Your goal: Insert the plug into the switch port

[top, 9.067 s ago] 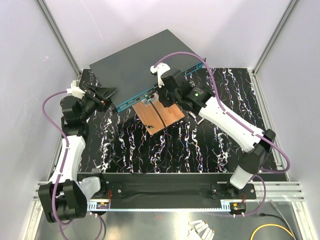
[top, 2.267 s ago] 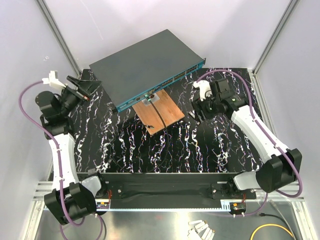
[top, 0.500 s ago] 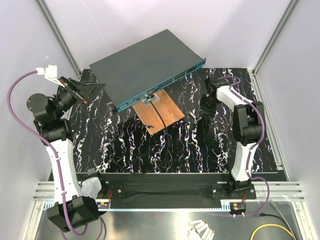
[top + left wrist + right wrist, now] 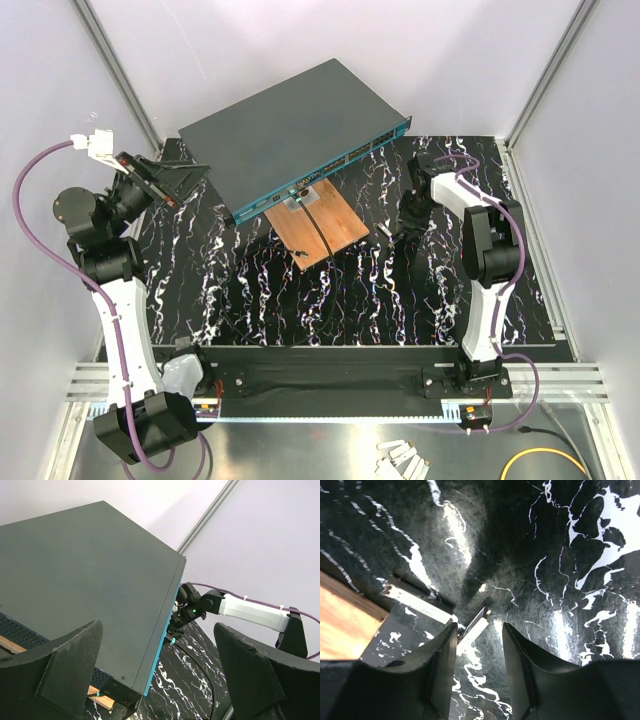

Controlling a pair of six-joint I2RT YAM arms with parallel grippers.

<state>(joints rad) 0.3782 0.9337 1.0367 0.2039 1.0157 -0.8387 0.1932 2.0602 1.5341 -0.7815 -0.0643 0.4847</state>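
The switch (image 4: 290, 125) lies at the back of the table, dark grey on top, its teal port edge (image 4: 345, 160) facing front right; it also fills the left wrist view (image 4: 75, 570). A small clear plug (image 4: 474, 626) lies on the black marbled mat. My right gripper (image 4: 480, 627) points down over it, open, its fingers on either side of the plug; the plug lies close to the left finger (image 4: 437, 665). In the top view this gripper (image 4: 403, 228) hides the plug. My left gripper (image 4: 190, 175) is open and empty, off the switch's left corner.
A copper-brown board (image 4: 320, 225) lies in front of the switch with a black cable (image 4: 318, 228) across it. A shiny narrow strip (image 4: 415, 602) lies between the board (image 4: 340, 615) and the plug. Another black cable (image 4: 202, 672) curves over the mat. White walls close in all around.
My right arm has pulled back from the switch's front edge and now points down at the mat on the right. My left gripper has drawn back from the switch's left corner.
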